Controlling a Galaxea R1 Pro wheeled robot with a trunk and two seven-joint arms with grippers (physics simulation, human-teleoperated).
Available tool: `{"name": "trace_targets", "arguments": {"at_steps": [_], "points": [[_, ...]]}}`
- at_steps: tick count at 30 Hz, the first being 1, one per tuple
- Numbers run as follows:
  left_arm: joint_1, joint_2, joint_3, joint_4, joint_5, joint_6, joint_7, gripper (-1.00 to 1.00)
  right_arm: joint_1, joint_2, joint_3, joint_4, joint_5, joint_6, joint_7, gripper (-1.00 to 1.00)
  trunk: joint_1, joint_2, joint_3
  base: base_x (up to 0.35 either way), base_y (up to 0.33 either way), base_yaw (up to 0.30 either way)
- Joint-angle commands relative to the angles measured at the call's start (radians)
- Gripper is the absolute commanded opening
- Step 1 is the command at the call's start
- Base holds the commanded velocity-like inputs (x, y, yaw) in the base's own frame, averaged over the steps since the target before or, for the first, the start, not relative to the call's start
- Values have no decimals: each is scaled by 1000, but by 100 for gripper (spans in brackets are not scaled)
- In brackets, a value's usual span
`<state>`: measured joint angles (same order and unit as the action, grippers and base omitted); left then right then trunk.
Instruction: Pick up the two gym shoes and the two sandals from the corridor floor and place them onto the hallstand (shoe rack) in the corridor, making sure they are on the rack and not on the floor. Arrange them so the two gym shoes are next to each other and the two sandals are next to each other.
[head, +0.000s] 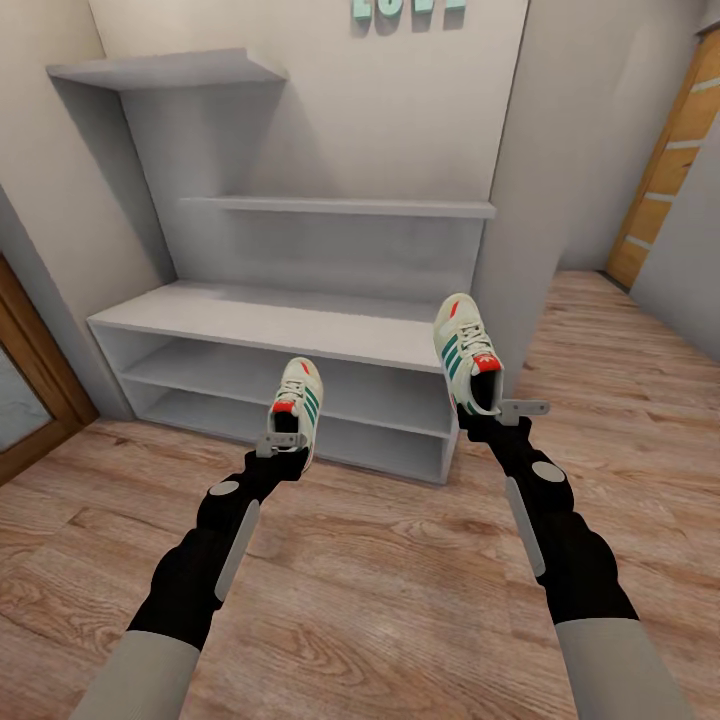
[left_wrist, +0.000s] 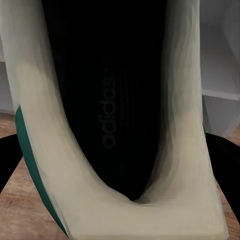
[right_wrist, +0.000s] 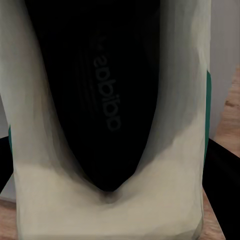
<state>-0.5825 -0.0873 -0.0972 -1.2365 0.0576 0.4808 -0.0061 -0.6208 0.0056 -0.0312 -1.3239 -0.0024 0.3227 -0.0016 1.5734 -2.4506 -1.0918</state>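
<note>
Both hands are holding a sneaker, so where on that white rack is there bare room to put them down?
The bench top of the rack lies bare between the left wall and the right side panel. Both lower shelves look bare too, though the left shoe hides a part. The right shoe hangs over the bench's right end, crowded by the panel.

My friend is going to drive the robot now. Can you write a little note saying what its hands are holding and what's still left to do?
Left end effector: shut on the left gym shoe, held up in front of the hallstand's lower shelves.
Right end effector: shut on the right gym shoe, held by the bench's right end.
Done: both gym shoes are off the corridor floor.
Left: set both side by side on the rack, then fetch the two sandals.
</note>
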Motion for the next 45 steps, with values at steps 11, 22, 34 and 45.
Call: {"name": "trace_targets", "arguments": {"at_steps": [11, 22, 34, 45], "points": [[0, 1, 2, -1, 50, 6, 0, -100, 0, 1, -1, -1, 0, 6, 0, -100, 0, 0, -1, 0, 4, 0], [0, 4, 2, -1, 104, 6, 0, -100, 0, 1, -1, -1, -1, 6, 0, -100, 0, 0, -1, 0, 258, 0], [0, 4, 2, -1, 105, 6, 0, -100, 0, 1, -1, -1, -1, 6, 0, -100, 0, 0, -1, 0, 278, -50], [0, 4, 2, -1, 105, 6, 0, -100, 0, 1, -1, -1, -1, 6, 0, -100, 0, 0, -1, 0, 18, -243]]}}
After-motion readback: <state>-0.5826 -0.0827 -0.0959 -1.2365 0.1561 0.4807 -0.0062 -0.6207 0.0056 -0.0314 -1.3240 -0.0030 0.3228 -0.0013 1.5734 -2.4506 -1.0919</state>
